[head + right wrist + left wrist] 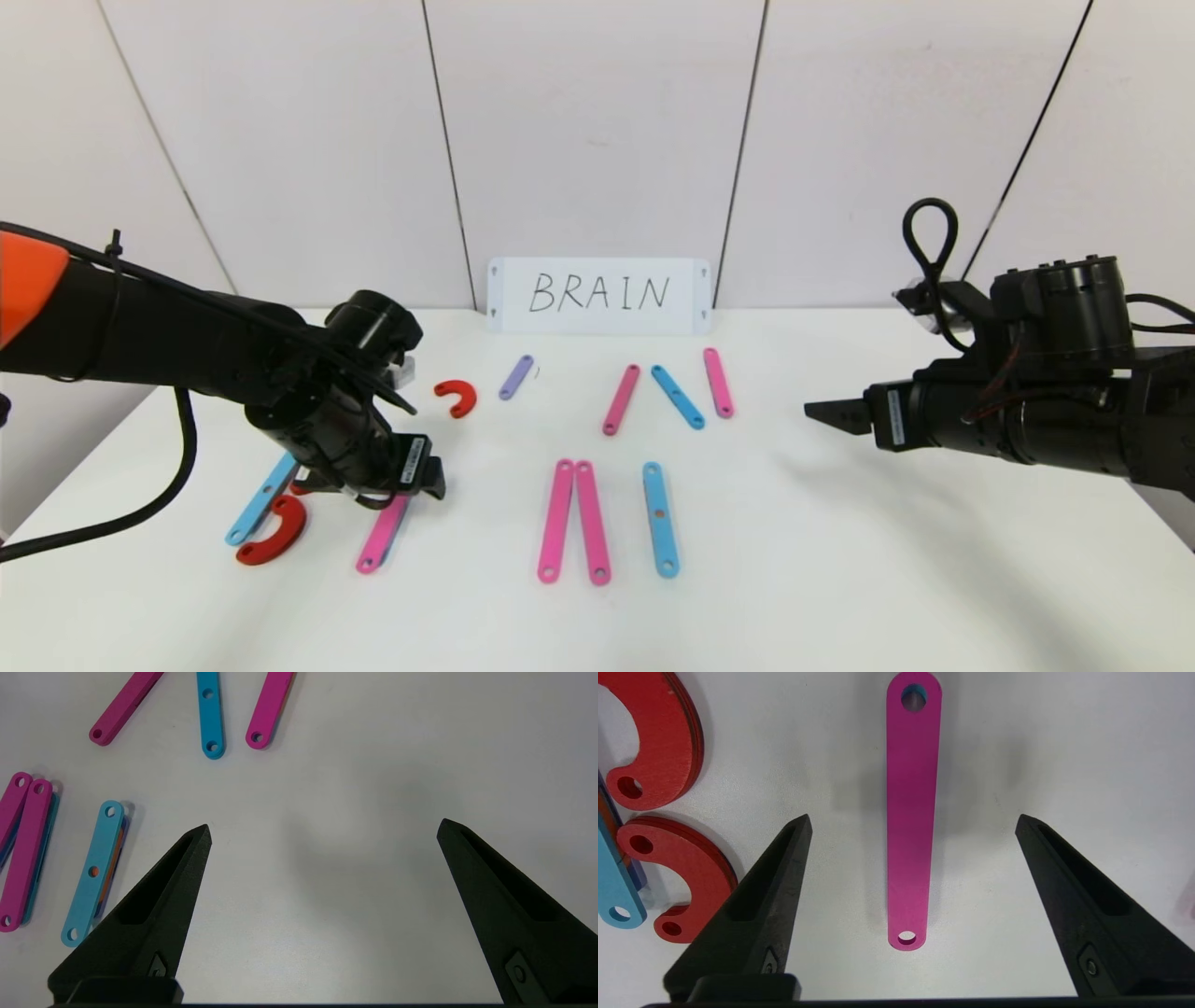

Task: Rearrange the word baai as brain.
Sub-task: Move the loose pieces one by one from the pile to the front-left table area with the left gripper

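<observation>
The word's pieces lie flat on the white table. My left gripper [415, 485] is open and hovers over a pink strip [383, 534] at the front left. In the left wrist view the strip [910, 788] runs between my open fingers [784, 858], untouched. A blue strip [261, 499] and a red arc [275, 532] lie beside it; two red arcs [686, 872] show in the left wrist view. Another red arc [456, 397] and a purple strip [515, 377] lie farther back. My right gripper [822, 413] is open and empty [324, 828], above bare table at the right.
A white card [598, 295] reading "BRAIN" leans on the back wall. Pink, blue and pink strips [678, 397] lie before it. Two pink strips [574, 521] and a blue strip [659, 519] lie at centre front, also in the right wrist view [93, 872].
</observation>
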Action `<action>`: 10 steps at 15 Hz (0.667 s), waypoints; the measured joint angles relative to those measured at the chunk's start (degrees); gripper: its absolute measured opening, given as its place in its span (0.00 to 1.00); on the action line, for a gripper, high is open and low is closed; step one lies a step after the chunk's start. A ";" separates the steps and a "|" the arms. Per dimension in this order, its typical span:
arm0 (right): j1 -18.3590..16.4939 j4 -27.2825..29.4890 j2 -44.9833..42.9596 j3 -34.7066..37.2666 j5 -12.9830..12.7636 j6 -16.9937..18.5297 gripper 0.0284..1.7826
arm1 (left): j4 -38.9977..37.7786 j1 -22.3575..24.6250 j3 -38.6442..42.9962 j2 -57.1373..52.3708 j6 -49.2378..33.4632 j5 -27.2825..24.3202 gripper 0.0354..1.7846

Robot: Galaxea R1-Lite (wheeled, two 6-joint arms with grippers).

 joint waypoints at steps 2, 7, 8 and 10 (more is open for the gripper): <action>0.00 -0.01 0.00 0.00 0.00 0.00 0.95 | 0.24 0.00 -2.71 -0.09 -0.59 0.09 0.97; 0.00 0.00 -0.05 0.00 -0.01 0.01 0.95 | 0.50 -0.41 -12.71 3.27 -4.72 4.58 0.98; 0.00 -0.01 -0.07 0.06 -0.01 0.01 0.95 | 0.52 -0.50 -15.19 4.77 -5.79 5.77 0.98; -0.05 0.00 -0.11 0.13 -0.06 0.06 0.95 | 1.29 -0.63 -20.61 8.40 -8.14 7.40 0.98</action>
